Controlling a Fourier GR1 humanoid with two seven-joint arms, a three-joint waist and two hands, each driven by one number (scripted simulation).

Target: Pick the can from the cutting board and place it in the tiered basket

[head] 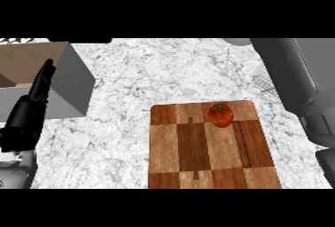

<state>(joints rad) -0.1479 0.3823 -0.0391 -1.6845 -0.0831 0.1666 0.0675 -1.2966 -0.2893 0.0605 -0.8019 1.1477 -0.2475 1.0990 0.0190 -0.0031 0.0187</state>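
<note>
The wooden cutting board (pixel 196 150) lies at the lower middle of the counter. No can shows on it or anywhere else in view. My right forearm (pixel 288 71) reaches up along the right side and leaves the picture at the top, so the right hand is out of sight. A bit of wire mesh (pixel 262 83), perhaps the tiered basket, peeks out from behind that forearm. My left hand (pixel 27 117) rests at the left edge, fingers straight and pointing up, holding nothing.
A red tomato (pixel 221 115) sits on the board's far end. A grey box (pixel 68 84) with a brown inside stands at the far left, just behind the left hand. Marbled countertop (pixel 163 71) spreads between the box and the right forearm.
</note>
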